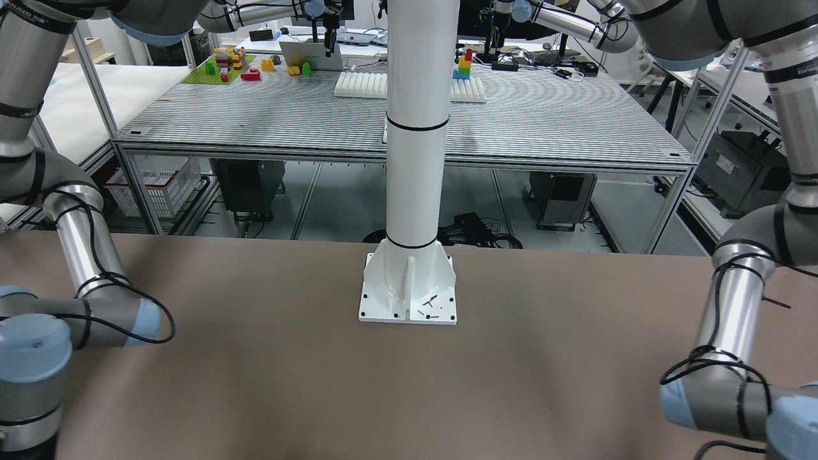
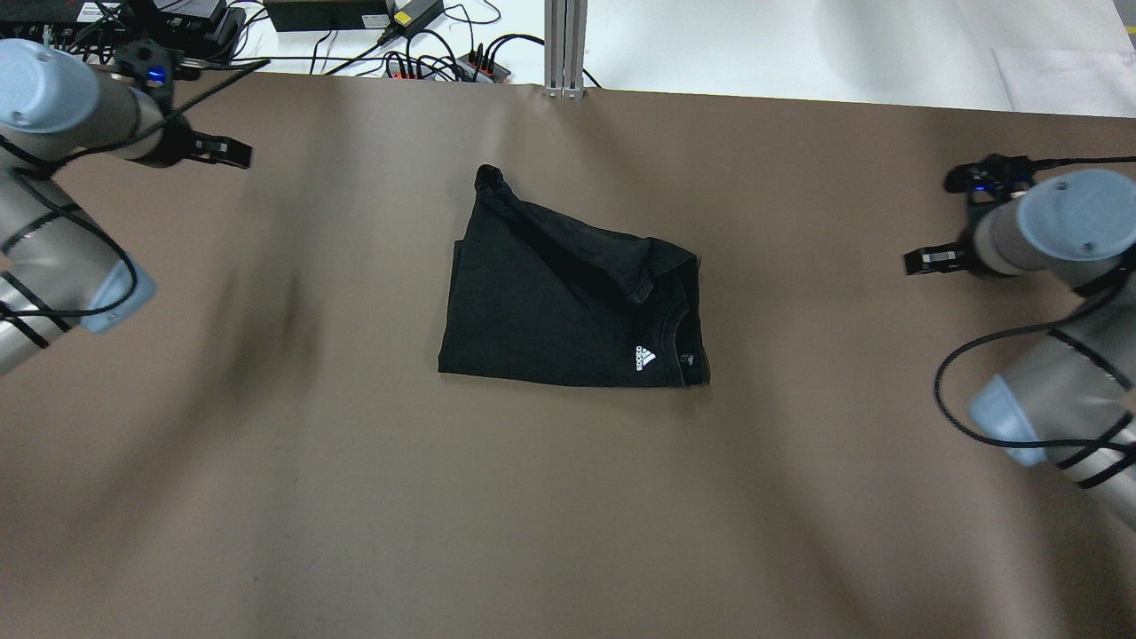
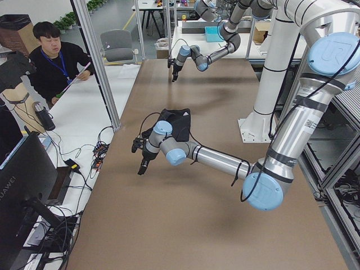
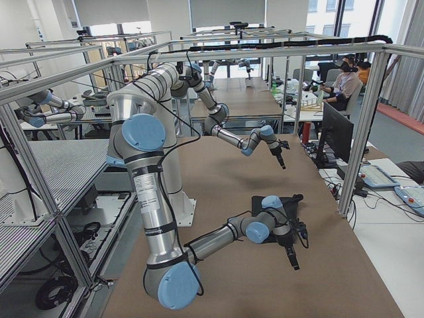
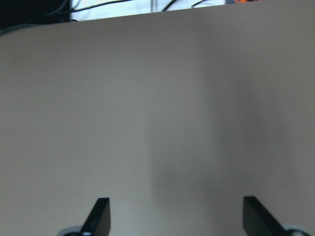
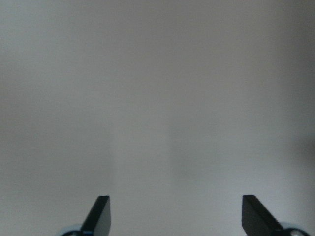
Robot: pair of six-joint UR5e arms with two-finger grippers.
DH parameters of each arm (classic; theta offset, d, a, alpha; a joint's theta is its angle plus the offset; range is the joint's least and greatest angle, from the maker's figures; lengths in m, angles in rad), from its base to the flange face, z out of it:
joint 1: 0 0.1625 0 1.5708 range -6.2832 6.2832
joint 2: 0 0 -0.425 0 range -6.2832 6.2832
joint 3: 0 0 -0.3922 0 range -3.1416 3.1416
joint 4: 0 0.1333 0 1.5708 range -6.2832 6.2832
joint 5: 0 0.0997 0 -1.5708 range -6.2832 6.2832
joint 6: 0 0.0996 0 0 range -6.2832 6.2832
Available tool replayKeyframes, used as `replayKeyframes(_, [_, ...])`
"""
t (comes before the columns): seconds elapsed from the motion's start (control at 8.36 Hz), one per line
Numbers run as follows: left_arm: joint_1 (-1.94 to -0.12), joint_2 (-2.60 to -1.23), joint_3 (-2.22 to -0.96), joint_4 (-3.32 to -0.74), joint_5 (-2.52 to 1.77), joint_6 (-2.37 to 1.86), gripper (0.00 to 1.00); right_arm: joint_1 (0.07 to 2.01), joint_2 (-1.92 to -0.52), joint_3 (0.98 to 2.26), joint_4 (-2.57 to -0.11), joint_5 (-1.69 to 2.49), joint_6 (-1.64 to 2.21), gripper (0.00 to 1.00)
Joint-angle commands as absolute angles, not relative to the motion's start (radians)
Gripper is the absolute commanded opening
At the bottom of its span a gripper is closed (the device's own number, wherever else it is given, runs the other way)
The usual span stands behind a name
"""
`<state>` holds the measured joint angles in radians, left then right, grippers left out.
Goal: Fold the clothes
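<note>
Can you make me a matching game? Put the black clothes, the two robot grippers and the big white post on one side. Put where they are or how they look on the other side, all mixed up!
Things:
1. clothes
2. left gripper
3. right gripper
4. white post

Clues:
A. open, over bare table at the overhead view's right side
B. stands upright on a bolted base
C. black, lies folded mid-table
D. open, near the overhead view's far left corner

Pairs: 1-C, 2-D, 3-A, 4-B.
</note>
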<state>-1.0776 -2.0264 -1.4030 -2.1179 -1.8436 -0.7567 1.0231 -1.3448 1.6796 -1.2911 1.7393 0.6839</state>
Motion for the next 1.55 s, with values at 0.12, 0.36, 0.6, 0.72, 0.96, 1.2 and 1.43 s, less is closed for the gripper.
replayKeyframes(0.12, [-1.36,-1.924,-1.41,-2.063,-1.848,-0.268,0.95,1.36,-1.544,1.701,-1.285,1.738,0.101,0.94])
replayKeyframes(0.36, [-1.493,-1.921,-1.419,-1.991,-1.851,-0.073,0.95,1.564,-1.577,1.703,-1.29,1.736,-0.11,0.94])
replayKeyframes(0.6, [-1.543,-1.771,-1.474,-2.021,-1.838,-0.038,0.95,1.672,-1.688,1.744,-1.228,1.695,-0.147,0.94])
replayKeyframes(0.72, [-1.571,-1.656,-1.503,-2.108,-1.818,-0.041,0.95,1.672,-1.76,1.775,-1.165,1.618,-0.149,0.94])
replayKeyframes(0.96, [-1.664,-1.624,-1.508,-2.177,-1.93,-0.049,0.95,1.667,-1.756,1.784,-1.143,1.603,-0.124,0.94])
replayKeyframes(1.2, [-1.666,-1.634,-1.532,-2.132,-1.896,-0.037,0.95,1.642,-1.744,1.782,-1.143,1.629,-0.094,0.94])
replayKeyframes(1.43, [-1.661,-1.649,-1.519,-2.141,-1.881,-0.008,0.95,1.618,-1.749,1.782,-1.14,1.657,-0.097,0.94])
